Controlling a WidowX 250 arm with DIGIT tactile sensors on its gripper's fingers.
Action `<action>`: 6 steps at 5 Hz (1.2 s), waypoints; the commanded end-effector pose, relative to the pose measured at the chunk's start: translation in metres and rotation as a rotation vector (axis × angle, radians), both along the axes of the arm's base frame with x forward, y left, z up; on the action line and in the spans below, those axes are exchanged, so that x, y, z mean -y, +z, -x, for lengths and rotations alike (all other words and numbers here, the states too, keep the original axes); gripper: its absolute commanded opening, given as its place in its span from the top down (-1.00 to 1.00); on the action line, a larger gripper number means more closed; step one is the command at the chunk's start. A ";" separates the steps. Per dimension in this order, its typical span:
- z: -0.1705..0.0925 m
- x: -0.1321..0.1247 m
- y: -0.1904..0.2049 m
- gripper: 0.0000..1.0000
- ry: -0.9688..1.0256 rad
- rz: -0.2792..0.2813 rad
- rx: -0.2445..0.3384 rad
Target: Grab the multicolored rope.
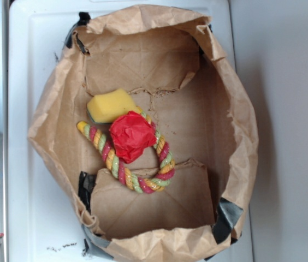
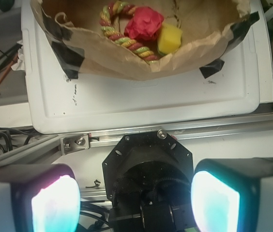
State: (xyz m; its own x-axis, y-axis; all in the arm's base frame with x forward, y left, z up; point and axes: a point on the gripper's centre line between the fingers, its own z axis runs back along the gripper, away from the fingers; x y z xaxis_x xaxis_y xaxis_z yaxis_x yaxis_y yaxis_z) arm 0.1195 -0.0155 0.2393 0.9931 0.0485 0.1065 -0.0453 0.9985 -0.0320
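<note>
Rope (image 1: 122,165) in red, yellow and light green strands lies on the floor of a brown paper bag (image 1: 236,125) that is opened wide on a white tray (image 1: 34,43). It makes a loop with one straight tail, and the tail points toward the upper left in the exterior view. A red crumpled ball (image 1: 132,136) sits on the upper part of the loop and hides a piece of it. A yellow sponge (image 1: 111,105) lies just beside the ball, touching it, near the place where the tail begins. Pieces of black tape (image 1: 228,217) hold the bag's rim at several corners.

In the wrist view the gripper (image 2: 135,200) is well apart from the bag, outside the tray and over the metal rail (image 2: 185,128) at the tray's edge. Its two fingers (image 2: 54,203) glow with bluish and pink light at the bottom of the picture. They stand wide apart, and nothing is between them. The rope (image 2: 122,38) shows at the top of this view, inside the bag, with the ball (image 2: 144,24) and the sponge (image 2: 170,38) beside it.
</note>
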 end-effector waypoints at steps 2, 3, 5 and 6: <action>-0.108 -0.023 -0.016 -1.00 0.093 -0.023 0.031; -0.127 -0.026 -0.025 -1.00 0.110 -0.008 0.039; -0.146 -0.024 -0.044 -1.00 0.103 0.052 0.045; -0.151 -0.021 -0.057 -1.00 0.144 0.049 0.077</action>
State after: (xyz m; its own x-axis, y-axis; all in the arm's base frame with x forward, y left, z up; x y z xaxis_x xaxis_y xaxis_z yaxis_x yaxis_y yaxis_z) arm 0.2682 0.0015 0.1721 0.9726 0.1835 0.1430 -0.1730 0.9814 -0.0833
